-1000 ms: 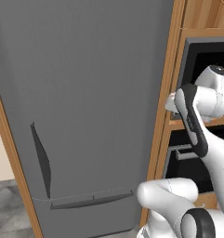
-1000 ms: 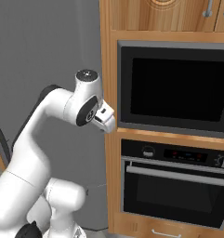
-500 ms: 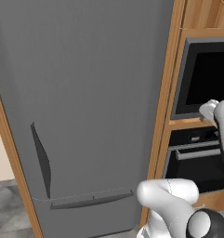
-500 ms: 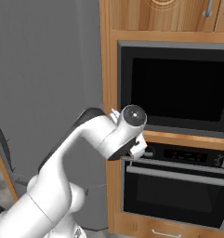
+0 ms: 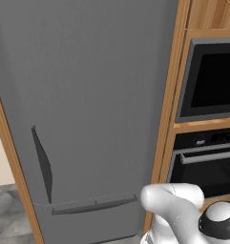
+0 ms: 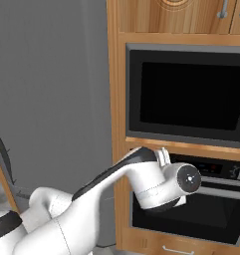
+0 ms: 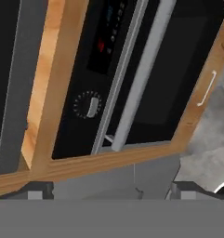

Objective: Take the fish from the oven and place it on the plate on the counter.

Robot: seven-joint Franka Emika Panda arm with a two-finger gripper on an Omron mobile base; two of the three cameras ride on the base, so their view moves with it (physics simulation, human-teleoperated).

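Oven (image 6: 211,199) door shut, black glass front and a long grey bar handle (image 6: 223,191) running across just under the dark control strip (image 6: 216,169), all of it set in a tall wooden cabinet column (image 6: 116,124). Whatever sits inside is hidden behind that dark glass, so the fish's place can't be told. Straight above the oven, in the same wood frame, a second black appliance (image 6: 188,92) with a grey bezel and a wide dark window. Above that, wooden cupboard doors with small metal pulls (image 6: 223,7).

To the left of the column stands a big flat grey fridge (image 5: 88,105), with a dark curved handle (image 5: 42,164) low on its left side and a horizontal dark grip (image 5: 95,206) near the bottom. A wooden side panel (image 5: 11,162) frames the fridge's left edge, and grey stone-look floor (image 5: 6,214) shows at the lower left.

The white arm (image 6: 116,189) reaches from the lower left across to the oven front, its wrist right before the control strip. From the hand view, rolled sideways, we're close up on a round knob with a dial ring (image 7: 88,106), a small red display (image 7: 102,45), the grey handle bar (image 7: 141,76) and the wooden frame edge (image 7: 48,79). A white drawer pull (image 7: 206,88) sits on the wood below the oven. The gripper's finger tips (image 7: 38,191) are just dark nubs at the bottom edge, set wide apart, nothing between them: claw released.
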